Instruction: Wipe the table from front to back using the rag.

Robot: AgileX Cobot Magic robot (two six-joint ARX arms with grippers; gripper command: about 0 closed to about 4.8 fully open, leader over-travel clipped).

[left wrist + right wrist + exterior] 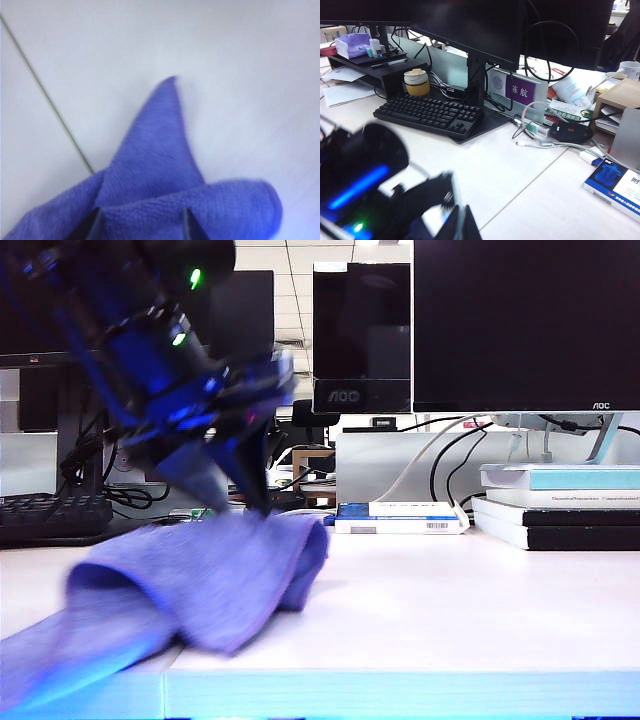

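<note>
The left tool [235, 485] stood on the bunched rag [200, 575] beneath it near the bench's [450, 590] front edge, jaws seemingly parted astride a fold, wiping barely begun; the right tool was closed.

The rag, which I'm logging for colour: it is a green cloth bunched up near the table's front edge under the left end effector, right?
Not quite: the rag is lavender-purple, not green, as the exterior view shows. The rest holds: it lies bunched near the front edge of the table, under the left end effector.
</note>
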